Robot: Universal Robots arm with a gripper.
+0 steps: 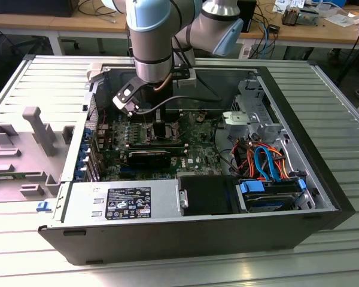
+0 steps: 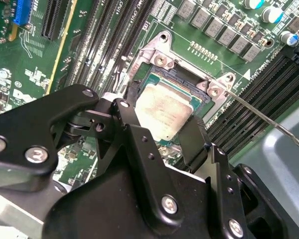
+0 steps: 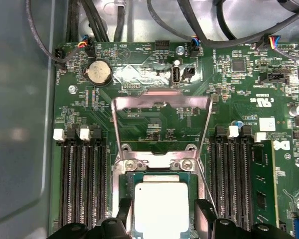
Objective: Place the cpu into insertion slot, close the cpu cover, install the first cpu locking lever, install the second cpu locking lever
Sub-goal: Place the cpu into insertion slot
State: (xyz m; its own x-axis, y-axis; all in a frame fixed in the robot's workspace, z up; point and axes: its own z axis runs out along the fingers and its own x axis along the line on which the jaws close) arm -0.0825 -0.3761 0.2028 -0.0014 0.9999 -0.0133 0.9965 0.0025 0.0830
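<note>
Fingers (image 3: pixel 125 215): 2, black, set 1 on each side of the chip (image 3: pixel 161 209); whether they grip it or merely flank it, cannot tell.
Chip: flat in the socket (image 3: pixel 158 175), silver top up, apparently seated.
Cover (image 3: pixel 162 102): stands raised on its hinge, so the socket is open from above.
Lever (image 2: pixel 261 115): thin wire, unlatched, slanting away.
Memory slots (image 3: pixel 82 184): close on both flanks, crowding finger room.

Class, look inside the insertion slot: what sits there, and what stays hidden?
The cpu lies in the insertion slot, silver top up. The slot's floor is covered by it, and the tool hides one edge.
</note>
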